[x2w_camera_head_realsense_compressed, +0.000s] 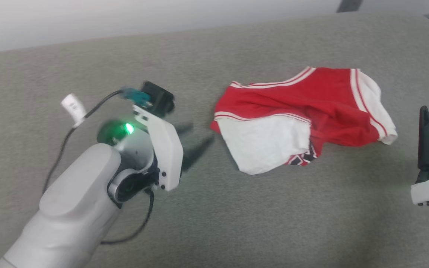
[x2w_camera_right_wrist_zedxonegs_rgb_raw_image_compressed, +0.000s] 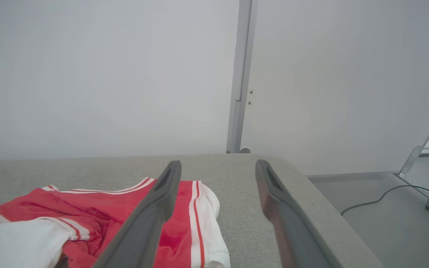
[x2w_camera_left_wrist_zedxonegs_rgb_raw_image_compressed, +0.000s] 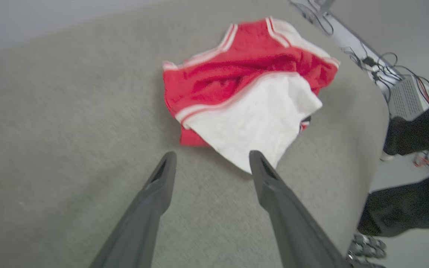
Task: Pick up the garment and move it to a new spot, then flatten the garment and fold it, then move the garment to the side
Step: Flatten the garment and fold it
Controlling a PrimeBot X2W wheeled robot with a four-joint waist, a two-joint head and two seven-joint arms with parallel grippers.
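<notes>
1. A red jersey-style shirt of thin soft fabric with white sleeves and white-and-red striped trim (x2w_camera_head_realsense_compressed: 322,108) is seen lying crumpled on a grey, cloth-covered padded surface (x2w_camera_head_realsense_compressed: 274,216), toward 3 o'clock from the middle of the head view.
2. One white sleeve (x2w_camera_head_realsense_compressed: 264,147) is folded over the shirt's 7 o'clock part; the other is found along its 3 o'clock edge. A scrap of black-and-white print (x2w_camera_head_realsense_compressed: 305,158) is glimpsed at the 6 o'clock hem.
3. The left gripper (x2w_camera_head_realsense_compressed: 200,134) is held near the shirt at its 9 o'clock side, apart from the cloth, with both dark fingers aimed toward 3 o'clock. The fingers are spread wide and nothing is pinched between them.
4. In the left wrist view the white sleeve's tip is seen just past the fingertip at 1 o'clock; whether it is touched cannot be told.
5. The right gripper (x2w_camera_right_wrist_zedxonegs_rgb_raw_image_compressed: 218,164) is kept at the shirt's 4 o'clock side, pointing to 12 o'clock. Its fingers are also spread, with nothing grasped.
6. A green light (x2w_camera_head_realsense_compressed: 128,128) is lit on the left wrist, and a black cable (x2w_camera_head_realsense_compressed: 60,156) is looped beside the pale forearm.
</notes>
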